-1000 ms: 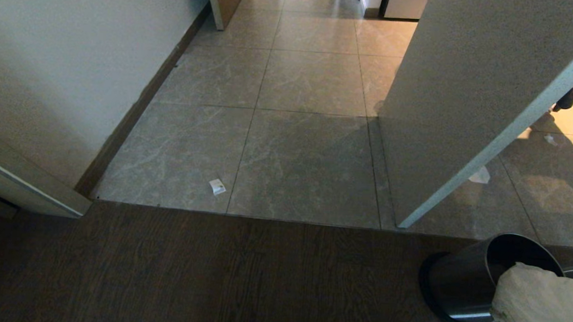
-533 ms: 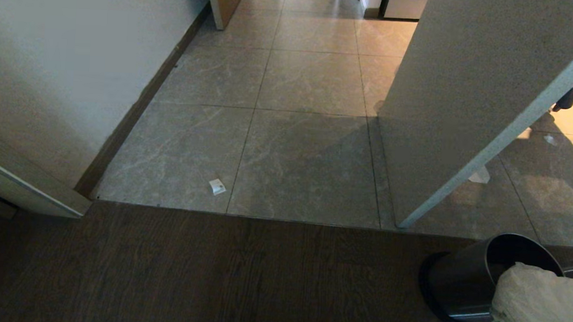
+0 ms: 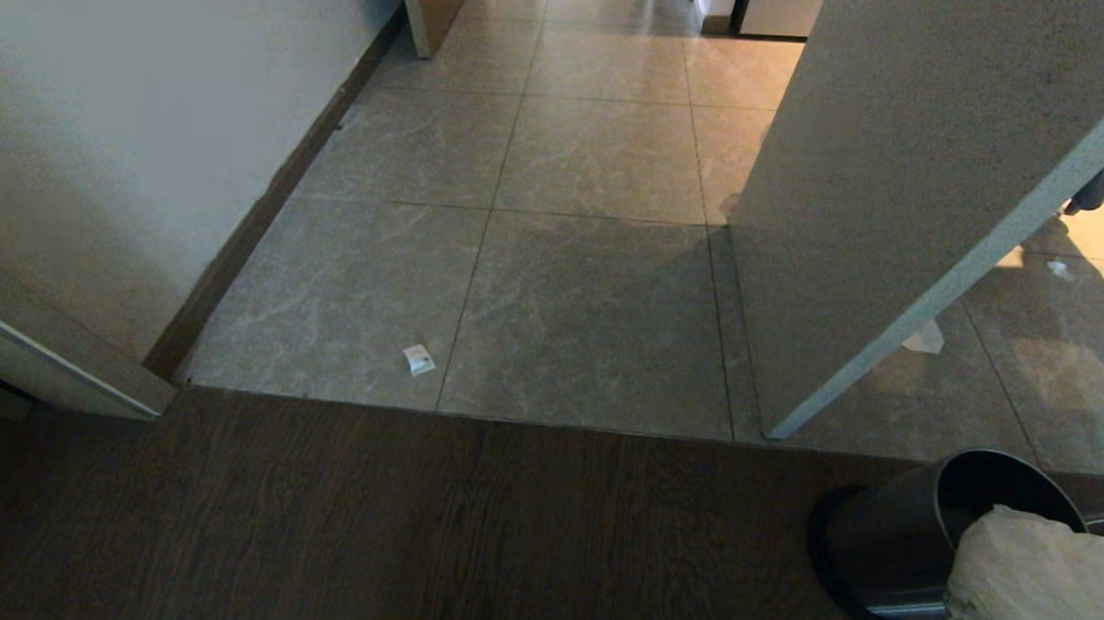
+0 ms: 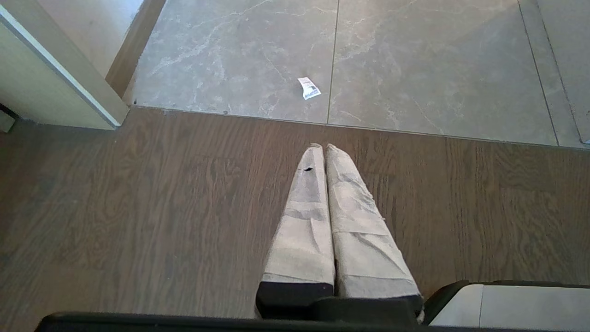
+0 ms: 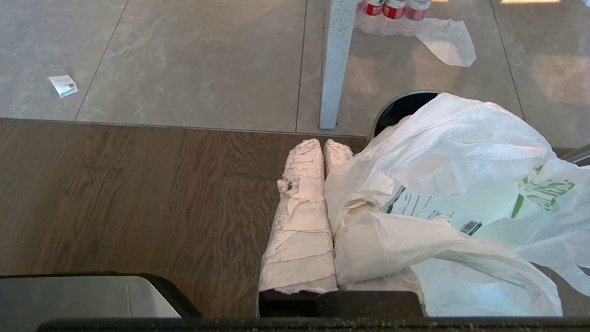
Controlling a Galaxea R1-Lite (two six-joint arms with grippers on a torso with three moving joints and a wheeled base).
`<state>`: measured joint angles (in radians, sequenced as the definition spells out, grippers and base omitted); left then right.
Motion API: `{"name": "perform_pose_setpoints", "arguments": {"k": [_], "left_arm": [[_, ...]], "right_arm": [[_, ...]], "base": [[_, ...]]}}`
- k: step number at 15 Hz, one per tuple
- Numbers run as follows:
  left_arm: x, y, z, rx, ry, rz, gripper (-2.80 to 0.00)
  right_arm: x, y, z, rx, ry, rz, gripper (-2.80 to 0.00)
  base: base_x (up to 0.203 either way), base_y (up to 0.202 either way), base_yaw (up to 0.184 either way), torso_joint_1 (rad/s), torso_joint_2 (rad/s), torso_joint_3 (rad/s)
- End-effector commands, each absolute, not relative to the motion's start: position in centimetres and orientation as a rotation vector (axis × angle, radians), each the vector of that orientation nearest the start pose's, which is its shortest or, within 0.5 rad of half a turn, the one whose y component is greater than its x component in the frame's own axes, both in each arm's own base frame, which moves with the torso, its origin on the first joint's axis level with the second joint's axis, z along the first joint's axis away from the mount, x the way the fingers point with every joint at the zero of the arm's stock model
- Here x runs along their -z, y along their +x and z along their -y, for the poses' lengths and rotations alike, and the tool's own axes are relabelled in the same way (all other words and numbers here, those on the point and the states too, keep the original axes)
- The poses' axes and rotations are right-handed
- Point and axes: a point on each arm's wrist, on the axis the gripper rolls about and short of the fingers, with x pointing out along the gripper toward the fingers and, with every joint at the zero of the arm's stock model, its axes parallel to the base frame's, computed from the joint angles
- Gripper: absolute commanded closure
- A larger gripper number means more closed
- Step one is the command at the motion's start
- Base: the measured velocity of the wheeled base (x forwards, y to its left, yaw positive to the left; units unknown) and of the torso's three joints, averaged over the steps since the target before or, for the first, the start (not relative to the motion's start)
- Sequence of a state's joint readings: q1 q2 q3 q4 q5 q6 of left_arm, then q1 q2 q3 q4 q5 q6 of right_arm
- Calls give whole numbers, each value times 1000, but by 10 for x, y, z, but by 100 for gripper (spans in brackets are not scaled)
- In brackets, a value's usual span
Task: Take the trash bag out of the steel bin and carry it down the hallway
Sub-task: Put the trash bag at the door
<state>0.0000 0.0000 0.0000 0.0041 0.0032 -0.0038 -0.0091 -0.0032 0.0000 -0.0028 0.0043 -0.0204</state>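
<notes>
Steel bin: shiny cylinder with a black base, standing on the dark wood floor at the lower right of the head view, close to the line where wood meets tile; its dark mouth shows in the right wrist view behind the bag.

Trash bag: thin white plastic with green print, crumpled; it bulges over the near side of the bin's rim in the head view; a fold of it is pinched in the right gripper.

Right gripper: cloth-wrapped fingers pressed together with the bag's fold caught between them, over the wood floor just beside the bin.

Left gripper: cloth-wrapped fingers pressed together, holding nothing, hanging over bare wood floor, pointing toward the tile edge.

Tile floor: grey marbled tiles running ahead from the wood edge between a pale wall with brown skirting on the left and a speckled panel on the right.

Paper scrap: small white slip lying on the tile near the wood edge; seen also from the left wrist and the right wrist.

Bottles: red-labelled, on the tile beyond the panel's foot; a crumpled white sheet lies beside them.
</notes>
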Motion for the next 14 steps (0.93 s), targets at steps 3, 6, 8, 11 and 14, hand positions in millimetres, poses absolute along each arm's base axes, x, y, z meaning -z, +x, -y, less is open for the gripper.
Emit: {"name": "perform_pose_setpoints", "arguments": {"k": [3,6,8,11,14], "left_arm": [[-75,-23,0,-5,-12,-5,0],[-75,-23,0,-5,-11,-5,0],[-75,-23,0,-5,-11,-5,0],[-75,-23,0,-5,-8,-5,0],[-75,-23,0,-5,-9,-5,0]], "right_arm": [[-75,-23,0,5,-20,1,0],[-75,-23,0,5,-21,1,0],[-75,-23,0,5,-21,1,0],[-75,-23,0,5,-20,1,0],[-75,-23,0,5,-21,1,0]], "base": [[0,0,0,0,0,0],[0,0,0,0,0,0],[0,0,0,0,0,0],[0,0,0,0,0,0],[0,0,0,0,0,0]]}}
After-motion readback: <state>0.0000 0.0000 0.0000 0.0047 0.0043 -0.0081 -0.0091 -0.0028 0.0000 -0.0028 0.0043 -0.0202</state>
